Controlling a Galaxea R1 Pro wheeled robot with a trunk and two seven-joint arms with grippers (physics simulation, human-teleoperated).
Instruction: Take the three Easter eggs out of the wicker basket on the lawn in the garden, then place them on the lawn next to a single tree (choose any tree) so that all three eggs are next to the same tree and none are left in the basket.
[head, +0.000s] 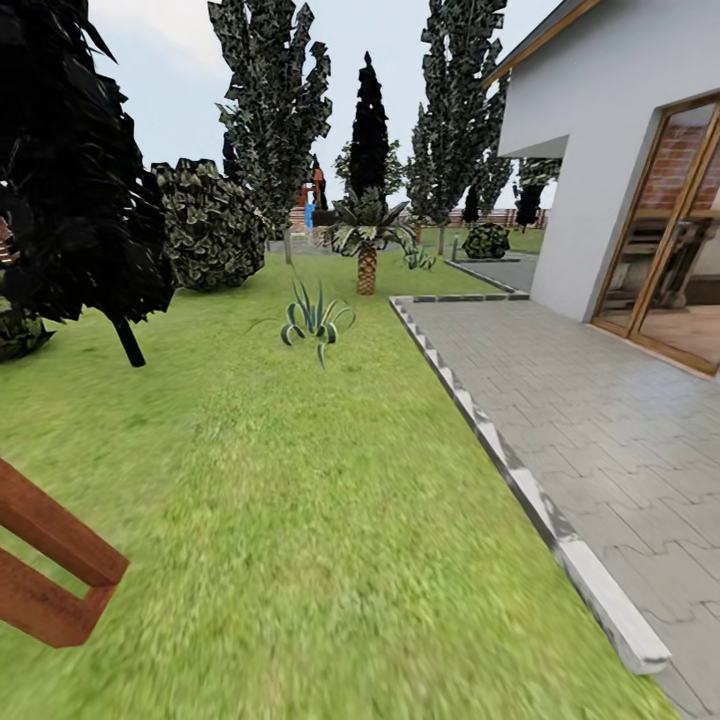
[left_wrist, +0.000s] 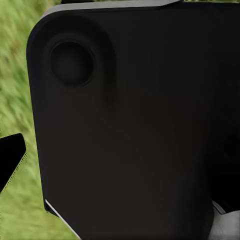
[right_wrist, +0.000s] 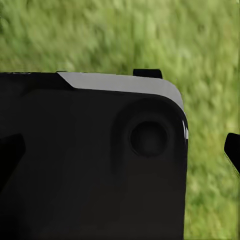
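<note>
The lawn spreads out ahead in the head view. The Easter eggs and the wicker basket are out of view. Two tall trees with dark, blocky, yellow-flecked leaves stand at the back, one left of centre and one to its right. In the left wrist view a black robot panel hangs over the grass, and one fingertip of my left gripper shows at the edge. In the right wrist view, my right gripper has a fingertip at the frame edge, spread wide over a similar panel. Neither gripper holds anything.
A spiky low plant grows mid-lawn, with a short palm behind it. A round bush and a dark tree stand left. A red-brown wooden frame juts in at lower left. A stone curb, paving and a house lie right.
</note>
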